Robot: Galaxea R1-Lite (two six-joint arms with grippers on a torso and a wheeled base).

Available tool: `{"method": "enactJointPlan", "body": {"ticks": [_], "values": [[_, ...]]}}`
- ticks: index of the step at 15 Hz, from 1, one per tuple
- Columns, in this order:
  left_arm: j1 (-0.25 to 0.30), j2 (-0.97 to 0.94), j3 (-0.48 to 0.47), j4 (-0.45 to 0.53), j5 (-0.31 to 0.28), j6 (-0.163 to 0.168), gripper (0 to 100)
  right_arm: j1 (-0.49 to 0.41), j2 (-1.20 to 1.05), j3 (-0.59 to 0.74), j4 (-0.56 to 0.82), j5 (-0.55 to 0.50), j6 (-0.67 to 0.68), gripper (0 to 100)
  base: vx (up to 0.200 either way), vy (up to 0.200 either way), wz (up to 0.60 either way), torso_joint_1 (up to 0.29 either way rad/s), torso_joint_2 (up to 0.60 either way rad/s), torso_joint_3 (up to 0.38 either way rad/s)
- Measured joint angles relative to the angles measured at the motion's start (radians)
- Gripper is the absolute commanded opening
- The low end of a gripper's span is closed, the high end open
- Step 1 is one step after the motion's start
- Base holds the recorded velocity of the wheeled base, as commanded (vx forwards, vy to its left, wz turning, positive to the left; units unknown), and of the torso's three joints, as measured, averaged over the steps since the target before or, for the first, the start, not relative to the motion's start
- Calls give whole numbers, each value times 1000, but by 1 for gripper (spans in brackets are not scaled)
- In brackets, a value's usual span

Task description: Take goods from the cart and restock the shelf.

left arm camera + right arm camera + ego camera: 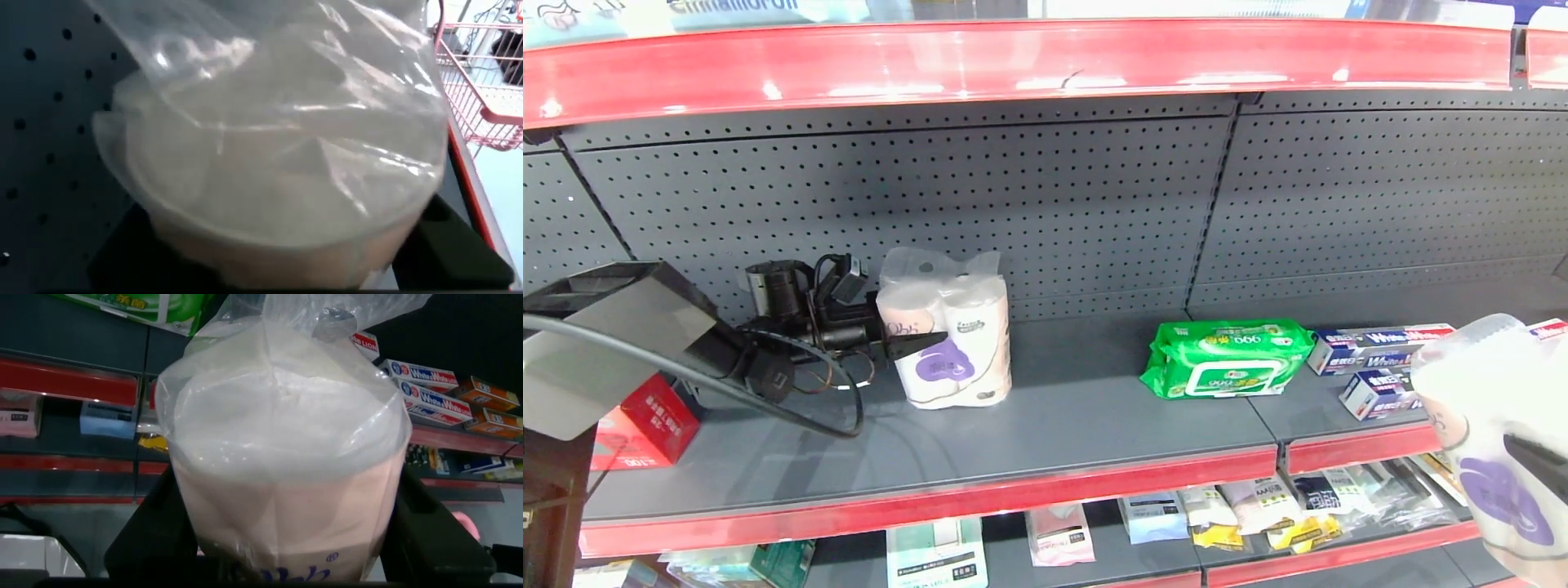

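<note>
A toilet paper pack (964, 343) in clear plastic with purple print stands upright on the grey shelf (1094, 425), left of centre. My left gripper (931, 336) is shut on it from the left, one dark finger (919, 343) crossing its front. In the left wrist view this pack (278, 163) sits between the dark fingers (122, 253). A second toilet paper pack (1494, 441) hangs in the air at the lower right, in front of the shelf edge, with my right gripper (1531, 465) shut on it. The right wrist view shows that pack (286, 449) between its fingers (155, 531).
A green wipes pack (1225, 358) lies right of centre on the shelf, with toothpaste boxes (1380, 347) beyond it. A red box (645, 425) sits at the far left. Small packets fill the lower shelf (1258, 506). The red cart (482, 90) stands beside the shelf.
</note>
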Motion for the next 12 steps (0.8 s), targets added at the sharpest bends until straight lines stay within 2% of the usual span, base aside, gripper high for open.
{"method": "enactJointPlan", "body": {"ticks": [1, 4, 5, 6, 8, 9, 12], "values": [[0, -12, 36, -19, 2, -16, 0, 0, 1, 0, 0, 2, 0, 0, 0, 0, 0, 0, 0, 0], [3, -42, 134, -160, 10, -107, 0, 0, 3, 1, 0, 4, 0, 0, 0, 0, 0, 0, 0, 0], [4, -46, 161, -221, 18, -149, 0, 0, 4, 2, 0, 4, 0, 0, 0, 0, 0, 0, 0, 0], [5, -47, 179, -276, 32, -214, 0, 0, 4, 2, 0, 5, 0, 0, 0, 0, 0, 0, 0, 0], [4, -50, 203, -380, 44, -293, 0, 0, 4, 2, 0, 6, 0, 0, 0, 0, 0, 0, 0, 0], [4, -51, 214, -404, 45, -304, 0, 0, 3, 2, 0, 6, 0, 0, 0, 0, 0, 0, 0, 0], [9, -65, 254, -409, 46, -304, 0, 0, 4, 2, 0, 6, 0, 0, 0, 0, 0, 0, 0, 0]]}}
